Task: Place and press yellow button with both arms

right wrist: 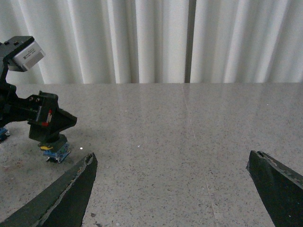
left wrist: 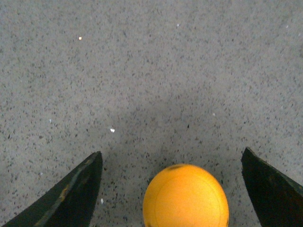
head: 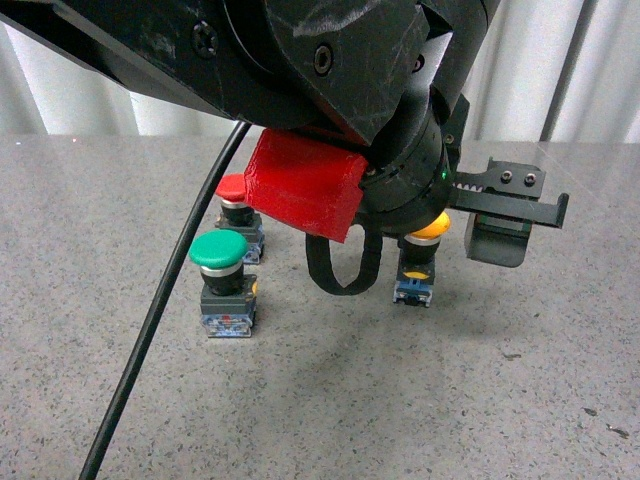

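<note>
Looking from the front, the speckled grey table (head: 480, 400) lies open in the foreground and to the right. A green button (head: 220, 252) and a red button (head: 232, 188) stand left of the left arm (head: 330, 80). The yellow button (head: 430, 228) stands upright beneath that arm's wrist.

Left wrist view: the left gripper (left wrist: 171, 152) is spread wide, with the yellow cap between its fingers and touching neither.

Right wrist view: the right gripper (right wrist: 173, 154) is likewise spread, over bare table and well apart from the button. White curtains (right wrist: 142, 42) close off the far edge.

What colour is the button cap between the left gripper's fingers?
The button cap is orange-yellow; left wrist view shows it best.
</note>
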